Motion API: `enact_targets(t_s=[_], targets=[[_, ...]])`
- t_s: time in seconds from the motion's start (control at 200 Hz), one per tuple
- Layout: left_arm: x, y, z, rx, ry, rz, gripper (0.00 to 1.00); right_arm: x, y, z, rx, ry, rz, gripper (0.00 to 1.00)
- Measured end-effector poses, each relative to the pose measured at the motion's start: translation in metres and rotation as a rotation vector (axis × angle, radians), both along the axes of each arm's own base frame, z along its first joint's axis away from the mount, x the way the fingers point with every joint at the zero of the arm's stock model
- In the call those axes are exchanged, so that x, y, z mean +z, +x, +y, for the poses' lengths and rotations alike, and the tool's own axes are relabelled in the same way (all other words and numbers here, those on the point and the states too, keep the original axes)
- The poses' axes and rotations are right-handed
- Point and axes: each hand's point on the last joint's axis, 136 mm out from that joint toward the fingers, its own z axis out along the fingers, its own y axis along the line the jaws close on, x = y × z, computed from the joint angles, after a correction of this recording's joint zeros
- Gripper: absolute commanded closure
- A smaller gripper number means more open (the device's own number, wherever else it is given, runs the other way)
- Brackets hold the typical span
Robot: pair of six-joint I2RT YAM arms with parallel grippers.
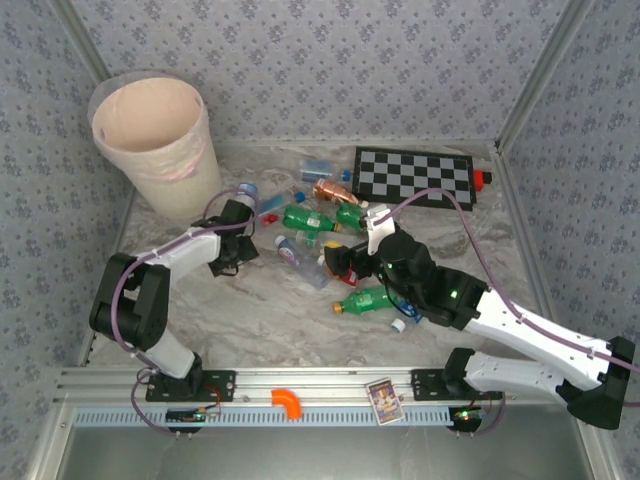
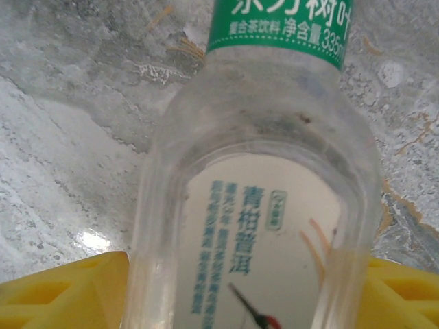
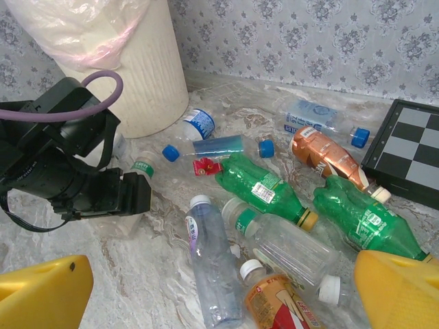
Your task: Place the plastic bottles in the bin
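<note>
As my left gripper (image 2: 250, 284) straddles the clear bottle (image 2: 264, 157), long axis pointing away between the jaws, I cannot tell if they pinch.

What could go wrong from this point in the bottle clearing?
1. The left pincer straddles the clear plastic bottle with the green label on its smooth, rounded body; it may squirt out under pressure.
2. The tall peach-beige round bin could be struck by a low carry, or its loose clear liner snagged.
3. The open right pincer hangs over a crowded heap of plastic bottles; reaching in may scatter them.
</note>
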Motion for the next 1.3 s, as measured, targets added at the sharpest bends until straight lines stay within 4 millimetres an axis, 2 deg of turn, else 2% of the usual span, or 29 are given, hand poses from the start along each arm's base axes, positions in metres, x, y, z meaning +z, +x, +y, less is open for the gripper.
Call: enact_targets(t_s=[0.17, 0.225, 0.25, 0.515, 0.665, 0.815, 0.965, 1.074, 1.299], targets=[[-0.008, -0.001, 0.0, -0.037, 0.017, 0.025, 0.33, 0.0, 0.0, 0.0, 0.0, 0.0, 0.0, 0.01], [-0.009, -0.001, 0.0, -0.048, 0.022, 0.031, 0.44, 0.0, 0.0, 0.0, 0.001, 0.001, 0.0, 0.01], [-0.009, -0.001, 0.0, -0.048, 0.022, 0.03, 0.45, 0.0, 0.0, 0.0, 0.001, 0.001, 0.0, 0.0], [-0.007, -0.002, -0.001, -0.066, 0.023, 0.028, 0.42, 0.001, -0.001, 0.0, 0.0, 0.003, -0.002, 0.0], [0.009, -0.002, -0.008, -0.086, 0.008, -0.013, 0.41, 0.003, -0.001, -0.001, -0.001, 0.009, -0.002, 0.0], [0.038, -0.007, -0.02, -0.121, -0.022, -0.081, 0.4, 0.005, -0.001, 0.0, -0.002, 0.02, 0.0, 0.01], [0.074, -0.01, -0.02, -0.126, -0.048, -0.15, 0.4, 0.006, -0.002, 0.001, 0.001, 0.03, 0.001, 0.0], [0.116, -0.006, -0.022, -0.133, -0.07, -0.231, 0.4, 0.008, -0.004, 0.006, 0.022, 0.044, 0.0, 0.0], [0.22, 0.005, -0.018, -0.148, -0.098, -0.439, 0.4, 0.009, -0.013, 0.019, 0.073, 0.052, 0.001, 0.0]])
